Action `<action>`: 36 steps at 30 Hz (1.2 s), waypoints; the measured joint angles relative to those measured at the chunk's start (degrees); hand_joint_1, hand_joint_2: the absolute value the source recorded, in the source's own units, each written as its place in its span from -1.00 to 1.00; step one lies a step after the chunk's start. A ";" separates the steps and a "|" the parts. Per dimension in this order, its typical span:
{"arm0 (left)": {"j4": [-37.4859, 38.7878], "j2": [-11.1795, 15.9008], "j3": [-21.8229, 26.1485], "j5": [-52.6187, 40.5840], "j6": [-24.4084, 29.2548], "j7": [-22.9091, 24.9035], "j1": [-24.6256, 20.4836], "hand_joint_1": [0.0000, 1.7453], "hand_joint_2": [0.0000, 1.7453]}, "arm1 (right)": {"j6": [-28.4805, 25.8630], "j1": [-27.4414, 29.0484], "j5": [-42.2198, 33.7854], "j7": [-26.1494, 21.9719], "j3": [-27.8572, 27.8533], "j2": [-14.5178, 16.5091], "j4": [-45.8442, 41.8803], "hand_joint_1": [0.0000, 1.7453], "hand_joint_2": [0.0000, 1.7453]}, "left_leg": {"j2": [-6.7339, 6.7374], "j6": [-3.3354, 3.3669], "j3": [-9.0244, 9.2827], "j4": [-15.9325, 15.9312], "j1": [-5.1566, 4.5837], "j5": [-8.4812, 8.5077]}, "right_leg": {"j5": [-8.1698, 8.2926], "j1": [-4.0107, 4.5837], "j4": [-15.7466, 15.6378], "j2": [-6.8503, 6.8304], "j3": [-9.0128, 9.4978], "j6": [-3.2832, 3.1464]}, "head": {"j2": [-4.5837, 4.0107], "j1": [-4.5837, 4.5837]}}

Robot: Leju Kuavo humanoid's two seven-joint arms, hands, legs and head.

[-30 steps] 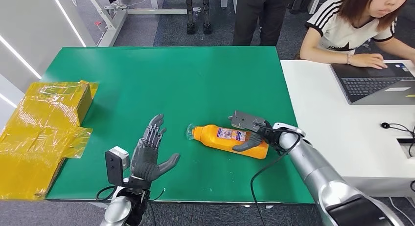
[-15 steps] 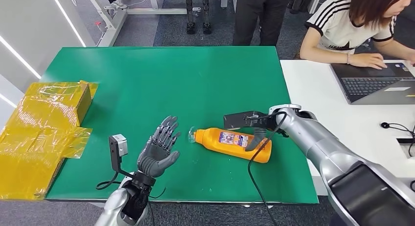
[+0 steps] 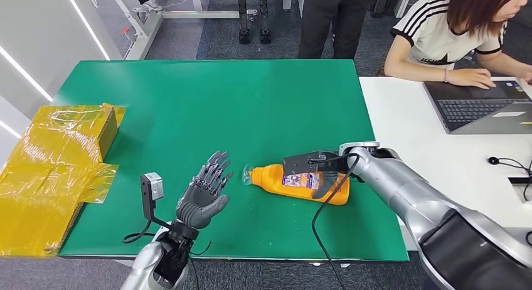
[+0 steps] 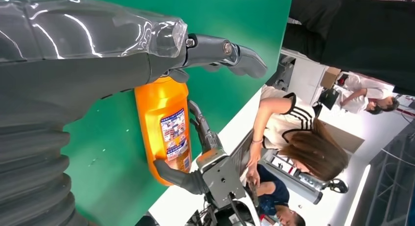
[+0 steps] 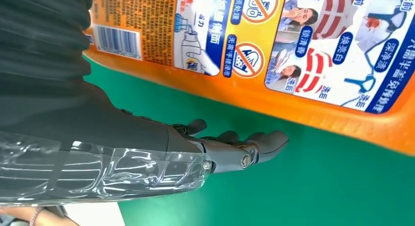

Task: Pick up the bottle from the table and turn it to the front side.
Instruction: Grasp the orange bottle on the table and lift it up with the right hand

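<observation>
My right hand (image 3: 325, 177) is draped around the fat end of the bottle (image 3: 295, 182), fingers on the far side and the thumb coming in on the near side. From the head view it looks like a grip, but the bottle lies flat on the green table (image 3: 188, 102), so I'd call this the grasp step, not the lift. Honestly can't tell if the fingers are actually squeezing or just cupping it.

My left hand (image 3: 204, 193) sits just off the cap end with its fingers spread, holding nothing and not touching the bottle. It looks ready to help once the thing comes up.

The bottle's on its side mid-table, cap pointing toward my left hand, and the label panel faces up.

The views each give me something different. The right wrist view shows the label (image 5: 274, 40) up close: barcode, warning icons, small print. That reads like the back panel to me, so the front is probably face down. It also shows my fingertips (image 5: 266, 142) down at table level beside the bottle's lower edge. The left wrist view shows the whole bottle (image 4: 166, 128) lengthwise with the right hand (image 4: 195, 152) clamped around it.

Next move, I reckon: firm up the grip, lift clear, then roll it over.
</observation>
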 joint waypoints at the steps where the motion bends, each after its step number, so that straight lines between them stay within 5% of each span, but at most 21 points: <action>1: 0.13 0.00 0.01 0.11 -0.05 0.02 -0.01 -1.00 1.00 | -0.66 0.06 0.28 0.24 0.58 -0.07 -0.33 -1.00 1.00 | 0.00 0.00 0.01 0.00 0.00 0.00 | 0.00 0.00 0.00 0.00 0.00 0.00 | 0.00 0.00; 6: 0.34 -0.04 0.01 0.66 -0.28 0.30 0.04 -1.00 1.00 | -5.24 1.26 1.99 1.52 4.02 -1.82 -3.35 -0.91 1.00 | -0.02 0.00 0.01 0.00 0.02 0.00 | -0.01 0.01 0.00 -0.01 0.00 0.00 | 0.00 -0.01; 7: 0.34 -0.10 0.02 0.70 -0.31 0.36 0.07 -1.00 1.00 | -5.92 1.72 2.18 1.65 4.62 -2.34 -4.03 -0.72 1.00 | -0.02 0.00 0.00 0.00 0.02 0.00 | -0.01 0.01 0.00 -0.02 0.00 0.00 | 0.00 -0.01; 9: 0.34 -0.25 0.05 0.75 -0.40 0.45 0.14 -1.00 1.00 | -7.26 2.52 2.70 1.81 5.62 -3.33 -5.28 0.15 1.00 | -0.03 0.00 -0.01 0.00 0.01 0.00 | -0.01 0.01 0.00 -0.04 0.00 0.00 | 0.00 0.00; 11: 0.34 -0.38 0.16 0.84 -0.53 0.53 0.17 -1.00 1.00 | -9.17 3.08 3.74 2.03 6.52 -4.11 -6.42 0.78 1.00 | -0.02 0.00 0.00 0.00 0.01 -0.01 | -0.01 0.01 -0.01 -0.02 0.01 0.00 | 0.00 0.01; 14: 0.34 -0.61 0.34 0.87 -0.72 0.63 0.18 -1.00 1.00 | -11.86 3.68 5.57 2.47 7.57 -4.86 -7.75 0.97 1.00 | 0.02 0.03 0.07 0.00 0.01 -0.02 | -0.01 0.01 -0.04 0.02 0.07 0.01 | 0.00 0.00; 28: 1.14 -0.87 0.45 0.85 -1.90 0.84 0.69 -1.00 1.00 | -14.77 5.30 8.90 2.84 10.10 -8.29 -12.66 1.00 1.00 | 0.01 0.06 0.23 0.01 0.00 -0.01 | 0.02 0.00 -0.06 -0.01 0.25 0.04 | 0.00 0.01; 36: 1.18 -0.82 1.34 -0.86 -2.07 -1.45 1.51 -1.00 1.00 | -24.33 10.38 0.13 -2.17 4.39 -10.49 -15.61 1.00 1.00 | 0.01 0.07 0.32 0.00 0.02 -0.02 | 0.01 0.02 -0.09 0.00 0.38 0.06 | 0.00 0.01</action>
